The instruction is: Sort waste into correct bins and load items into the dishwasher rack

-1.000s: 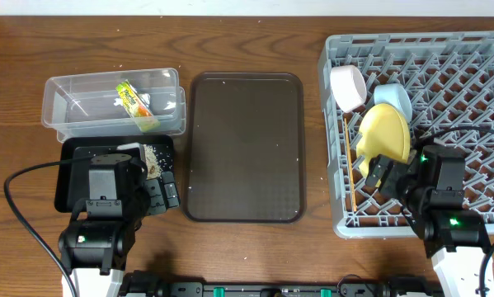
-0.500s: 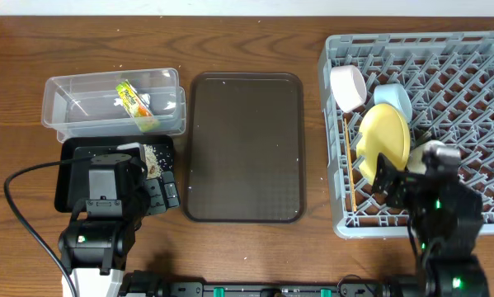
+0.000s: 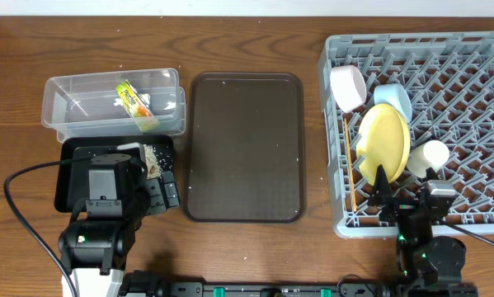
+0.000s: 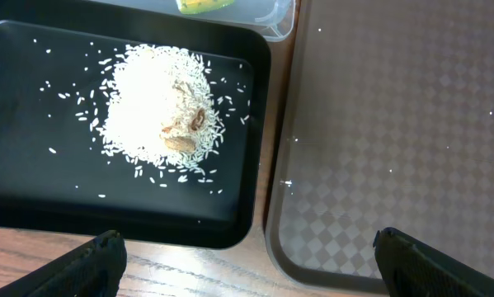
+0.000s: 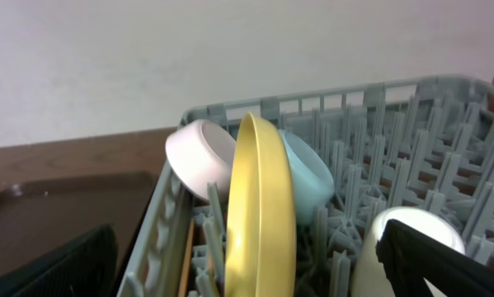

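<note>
The grey dishwasher rack [image 3: 469,66] at the right holds the white bowl [image 3: 348,87], the light blue bowl [image 3: 392,99], the yellow plate [image 3: 384,142] on edge, the white cup [image 3: 433,155] and the chopsticks [image 3: 350,165]. My right gripper [image 3: 407,198] is open and empty at the rack's front edge. The right wrist view shows the plate [image 5: 259,214], white bowl [image 5: 201,157], blue bowl [image 5: 308,173] and cup [image 5: 403,243]. The wrapper [image 3: 133,101] lies in the clear tub [image 3: 65,111]. The rice scraps [image 4: 160,111] lie in the black tray [image 4: 32,173]. My left gripper [image 4: 247,272] is open and empty just in front of that tray.
The dark brown serving tray [image 3: 245,148] lies between the bins and the rack; its corner shows in the left wrist view [image 4: 395,124]. Loose rice grains are scattered over the black tray. Bare wood table runs along the back [image 3: 230,41].
My right arm has risen a little, still at the rack's front edge. The white cup now shows standing in the rack beside the plate. The left arm has not moved.
</note>
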